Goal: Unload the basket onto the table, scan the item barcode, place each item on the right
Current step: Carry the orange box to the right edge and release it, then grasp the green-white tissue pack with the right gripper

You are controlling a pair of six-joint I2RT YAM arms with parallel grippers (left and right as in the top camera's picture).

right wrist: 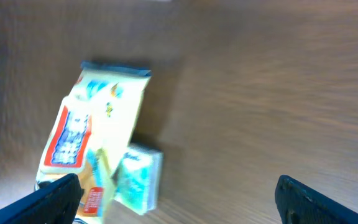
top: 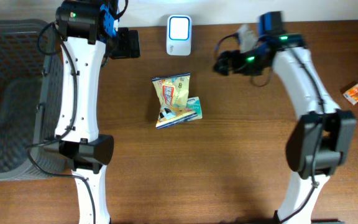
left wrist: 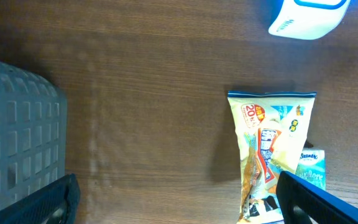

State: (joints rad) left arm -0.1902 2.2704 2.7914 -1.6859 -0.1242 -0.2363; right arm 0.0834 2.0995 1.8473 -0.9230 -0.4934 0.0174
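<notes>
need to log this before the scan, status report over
Left gripper open, empty. Right gripper open, empty. Snack bag lying on table near scanner, not held. Small teal box against bag's side.

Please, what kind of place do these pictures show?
Probably a mock shop checkout: a white scanner on a wooden table, a grey basket at the side, and a snack bag lying on the table.

White arms (top: 79, 81) — black joints (top: 92, 151), black fingers (left wrist: 328, 199), looping cables (top: 220, 43) (green lights (top: 252, 60) lit).
</notes>
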